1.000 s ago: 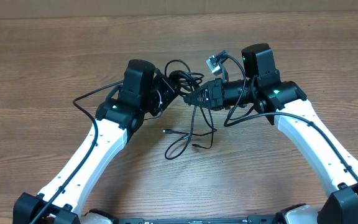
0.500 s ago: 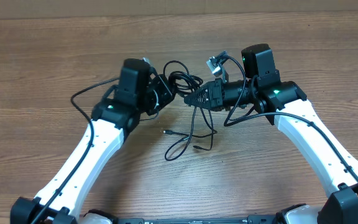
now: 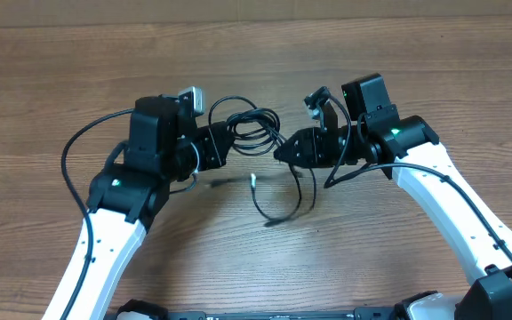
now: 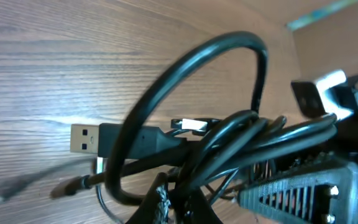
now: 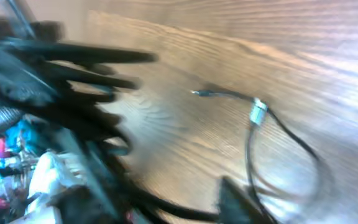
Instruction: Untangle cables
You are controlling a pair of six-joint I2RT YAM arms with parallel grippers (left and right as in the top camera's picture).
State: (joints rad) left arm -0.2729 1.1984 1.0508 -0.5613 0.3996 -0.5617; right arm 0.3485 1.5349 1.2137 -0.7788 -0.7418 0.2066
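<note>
"Two arms lean in toward the middle of the wooden table (image 3: 52, 80), one from each side, their tips close together but apart."

"Where are the cables (image 3: 254, 122)?"

"Mostly between those tips. Several black loops are bunched at the end of the left gripper (image 3: 226, 142). Thinner strands trail from there toward the near edge of the table and curl round on the wood."

"Does the left one hold them?"

"Yes. Its jaws are pressed together on the bunch. Its wrist camera shows the strands crowded side by side just in front of it, with one loop arching up over them."

"Any ends showing?"

"A flat USB plug (image 4: 82, 138) sticks out of the bunch in that wrist view, its metal mouth pointing away from the strands. From overhead a silver-tipped plug (image 3: 253, 179) shows below the loops, roughly midway between the arms."

"And the right gripper (image 3: 284, 153)?"

"It points at the bunch from the other side, and a couple of strands run right up to its tip and hang down past it. Whether its jaws are apart or pinching a cord cannot be told. From above the tip is one dark wedge, and its own camera is badly smeared."

"Does that smeared view show anything?"

"One thin cord with a small silver piece on it, lying over the wood grain. Dark streaks fill the left half."
</note>
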